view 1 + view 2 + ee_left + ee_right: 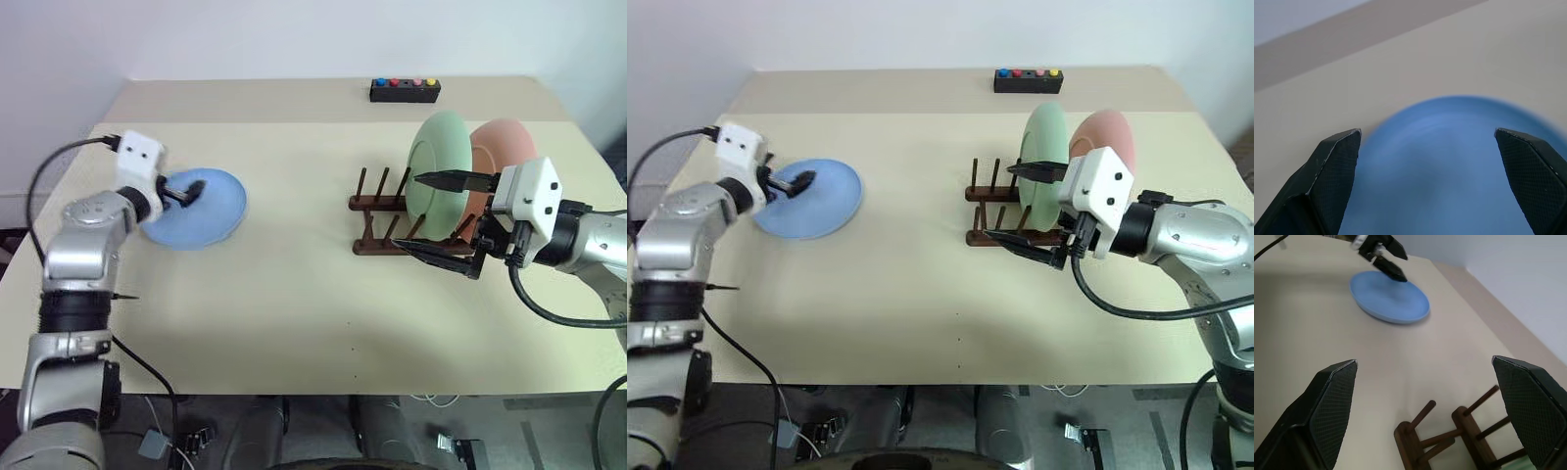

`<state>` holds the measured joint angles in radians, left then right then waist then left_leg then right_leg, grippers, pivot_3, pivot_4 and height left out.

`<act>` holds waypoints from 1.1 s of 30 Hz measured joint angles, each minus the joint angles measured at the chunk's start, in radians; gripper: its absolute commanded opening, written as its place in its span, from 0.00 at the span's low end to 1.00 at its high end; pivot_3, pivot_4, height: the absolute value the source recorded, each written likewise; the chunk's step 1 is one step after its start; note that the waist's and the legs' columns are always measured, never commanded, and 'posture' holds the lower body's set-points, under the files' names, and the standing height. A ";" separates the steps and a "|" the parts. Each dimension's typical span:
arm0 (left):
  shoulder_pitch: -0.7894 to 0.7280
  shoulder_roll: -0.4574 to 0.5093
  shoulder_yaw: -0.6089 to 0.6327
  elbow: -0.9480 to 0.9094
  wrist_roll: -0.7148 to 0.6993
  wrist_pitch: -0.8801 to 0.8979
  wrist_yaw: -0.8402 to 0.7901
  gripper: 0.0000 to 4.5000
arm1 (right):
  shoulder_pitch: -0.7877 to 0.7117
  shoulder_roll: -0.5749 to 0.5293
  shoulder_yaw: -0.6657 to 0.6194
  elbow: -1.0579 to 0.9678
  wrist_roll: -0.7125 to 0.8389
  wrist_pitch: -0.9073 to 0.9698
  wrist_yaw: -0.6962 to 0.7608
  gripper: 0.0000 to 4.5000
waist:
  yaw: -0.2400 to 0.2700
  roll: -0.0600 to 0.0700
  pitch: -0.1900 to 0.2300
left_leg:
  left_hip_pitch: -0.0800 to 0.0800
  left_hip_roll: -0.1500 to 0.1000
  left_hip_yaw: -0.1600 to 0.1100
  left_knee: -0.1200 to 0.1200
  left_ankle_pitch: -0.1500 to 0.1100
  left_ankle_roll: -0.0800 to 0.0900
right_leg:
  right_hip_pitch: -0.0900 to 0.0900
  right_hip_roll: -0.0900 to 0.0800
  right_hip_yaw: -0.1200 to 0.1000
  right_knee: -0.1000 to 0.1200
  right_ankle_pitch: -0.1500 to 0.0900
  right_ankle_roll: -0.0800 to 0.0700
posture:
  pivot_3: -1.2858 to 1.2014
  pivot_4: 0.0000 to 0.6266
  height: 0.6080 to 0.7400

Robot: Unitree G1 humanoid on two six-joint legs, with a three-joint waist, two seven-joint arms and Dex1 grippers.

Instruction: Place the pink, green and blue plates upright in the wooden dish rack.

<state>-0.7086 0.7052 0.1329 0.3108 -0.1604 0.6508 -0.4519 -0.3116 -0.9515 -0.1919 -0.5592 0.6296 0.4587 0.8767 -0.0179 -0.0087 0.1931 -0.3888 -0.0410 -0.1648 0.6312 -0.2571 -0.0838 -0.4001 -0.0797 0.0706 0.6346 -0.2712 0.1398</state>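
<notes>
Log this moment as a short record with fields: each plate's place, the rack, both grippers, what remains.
pink plate: upright in rack, rightmost
green plate: upright in rack, left of pink
blue plate: flat on table, left side
wooden dish rack: right of centre, left pegs free
left gripper: open, over blue plate's left side
right gripper: open, at the rack beside green plate, holding nothing
remaining: blue plate not yet racked
</notes>
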 measured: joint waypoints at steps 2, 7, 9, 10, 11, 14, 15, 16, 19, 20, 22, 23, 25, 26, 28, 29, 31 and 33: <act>-0.040 0.022 -0.013 0.069 0.033 0.025 0.014 0.99 | 0.000 0.008 0.005 -0.005 -0.004 -0.006 0.001 1.00 | -0.002 0.000 0.000 | 0.000 0.000 0.000 0.000 0.000 0.000 | 0.000 0.000 0.000 0.000 0.000 0.000 | 0.52 0.24 1.00; -0.111 0.035 -0.078 0.267 0.099 0.044 0.008 0.99 | 0.000 0.013 0.014 -0.008 -0.018 -0.008 -0.001 1.00 | 0.000 0.000 0.000 | -0.002 0.000 0.000 0.000 0.000 0.000 | -0.003 0.000 0.000 0.002 0.000 0.000 | 0.52 0.24 1.00; -0.155 0.034 -0.102 0.358 0.116 0.049 -0.010 0.99 | 0.003 0.021 0.018 -0.009 -0.021 -0.010 -0.001 1.00 | 0.000 -0.001 0.000 | -0.002 -0.001 0.000 0.000 0.000 0.000 | -0.003 0.000 0.000 0.003 0.000 0.000 | 0.52 0.24 1.00; -0.173 0.030 -0.105 0.398 0.117 0.051 -0.020 0.99 | 0.005 0.023 0.019 -0.009 -0.024 -0.010 -0.001 1.00 | 0.001 -0.001 0.000 | -0.002 -0.001 0.000 0.001 0.000 0.000 | -0.003 0.000 0.000 0.004 0.000 0.000 | 0.52 0.24 1.00; -0.194 0.025 -0.107 0.448 0.117 0.052 -0.029 0.99 | 0.007 0.027 0.020 -0.010 -0.025 -0.010 -0.003 1.00 | 0.001 -0.002 0.001 | -0.002 -0.001 0.000 0.001 0.000 0.000 | -0.003 0.000 0.000 0.004 0.000 0.000 | 0.52 0.24 1.00; -0.236 0.015 -0.117 0.538 0.127 0.040 -0.049 0.99 | 0.012 0.029 0.019 -0.016 -0.025 -0.010 -0.007 1.00 | 0.000 -0.002 0.001 | -0.002 -0.001 0.000 0.001 0.000 0.000 | -0.004 0.000 0.000 0.006 0.000 0.000 | 0.52 0.24 1.00; -0.254 0.015 -0.125 0.567 0.133 0.038 -0.059 0.94 | 0.012 0.029 0.019 -0.021 -0.025 -0.010 -0.007 1.00 | 0.000 -0.002 0.000 | -0.002 -0.001 0.000 0.001 0.000 -0.001 | -0.004 0.000 0.000 0.007 0.000 0.000 | 0.52 0.24 1.00; -0.274 0.015 -0.132 0.598 0.141 0.034 -0.072 0.87 | 0.014 0.029 0.019 -0.026 -0.025 -0.010 -0.007 1.00 | 0.000 -0.002 0.000 | -0.002 -0.001 0.000 0.001 0.000 -0.001 | -0.004 0.000 0.000 0.008 0.000 0.000 | 0.52 0.24 1.00; -0.295 0.008 -0.136 0.650 0.148 0.017 -0.091 0.58 | 0.017 0.029 0.019 -0.027 -0.026 -0.010 -0.008 1.00 | -0.001 -0.002 0.000 | -0.001 -0.001 0.000 0.002 0.001 -0.001 | -0.004 -0.001 0.000 0.009 0.000 0.000 | 0.52 0.24 1.00; -0.298 0.006 -0.136 0.660 0.148 0.012 -0.091 0.50 | 0.018 0.029 0.018 -0.028 -0.026 -0.010 -0.008 1.00 | -0.001 -0.002 0.000 | -0.001 -0.001 0.000 0.002 0.001 -0.001 | -0.005 -0.001 0.000 0.010 0.000 0.000 | 0.52 0.24 1.00; -0.299 0.003 -0.126 0.677 0.150 -0.001 -0.079 0.25 | 0.024 0.029 0.017 -0.028 -0.026 -0.010 -0.009 1.00 | -0.004 -0.002 0.000 | 0.000 -0.001 0.000 0.002 0.001 -0.002 | -0.005 -0.001 0.000 0.012 0.000 0.000 | 0.52 0.24 1.00; -0.300 0.004 -0.116 0.681 0.150 -0.004 -0.077 0.13 | 0.029 0.029 0.017 -0.028 -0.026 -0.010 -0.010 1.00 | -0.003 -0.002 0.000 | 0.000 -0.001 0.000 0.002 0.001 -0.002 | -0.005 -0.001 0.000 0.012 0.000 0.000 | 0.52 0.24 1.00; -0.307 0.004 -0.096 0.680 0.139 -0.007 -0.083 0.02 | 0.030 0.029 0.017 -0.028 -0.026 -0.010 -0.013 1.00 | 0.000 -0.002 0.000 | 0.000 -0.001 0.000 0.002 0.001 -0.002 | -0.005 -0.001 0.000 0.013 0.000 0.000 | 0.52 0.24 1.00; -0.308 0.003 -0.084 0.678 0.130 -0.006 -0.083 0.02 | 0.030 0.029 0.017 -0.029 -0.027 -0.010 -0.014 1.00 | 0.002 -0.002 -0.001 | 0.000 -0.002 -0.001 0.003 0.002 -0.002 | -0.004 -0.001 0.000 0.013 0.000 0.000 | 0.52 0.24 1.00; -0.298 0.002 -0.069 0.676 0.125 -0.002 -0.069 0.02 | 0.031 0.029 0.017 -0.029 -0.028 -0.010 -0.015 1.00 | 0.000 -0.002 -0.001 | 0.000 -0.002 -0.001 0.004 0.002 -0.002 | -0.004 -0.001 0.000 0.013 0.000 0.000 | 0.52 0.24 1.00; -0.293 0.002 -0.061 0.672 0.123 -0.004 -0.067 0.02 | 0.032 0.029 0.017 -0.029 -0.028 -0.010 -0.015 1.00 | -0.001 -0.002 -0.001 | 0.000 -0.002 -0.001 0.003 0.002 -0.002 | -0.004 -0.001 0.000 0.013 0.000 0.000 | 0.52 0.24 1.00; -0.265 -0.002 -0.016 0.639 0.093 -0.008 -0.058 0.02 | 0.033 0.030 0.017 -0.029 -0.030 -0.010 -0.015 1.00 | -0.001 -0.002 -0.001 | 0.000 -0.002 -0.001 0.003 0.002 -0.003 | -0.005 -0.001 0.000 0.014 0.000 0.000 | 0.52 0.24 1.00; -0.223 -0.024 0.062 0.581 0.037 0.001 -0.045 0.02 | 0.033 0.030 0.017 -0.029 -0.038 -0.010 -0.016 1.00 | 0.000 -0.002 -0.001 | -0.001 -0.001 -0.001 0.003 0.002 -0.003 | -0.005 -0.001 0.000 0.014 0.000 0.000 | 0.52 0.24 1.00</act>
<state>-0.9315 0.6808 0.1947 0.8919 -0.1230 0.6518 -0.4970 -0.2786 -0.9219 -0.1749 -0.5879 0.5917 0.4487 0.8608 -0.0181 -0.0106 0.1921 -0.3895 -0.0425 -0.1661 0.6346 -0.2555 -0.0864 -0.4050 -0.0808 0.0709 0.6482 -0.2713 0.1394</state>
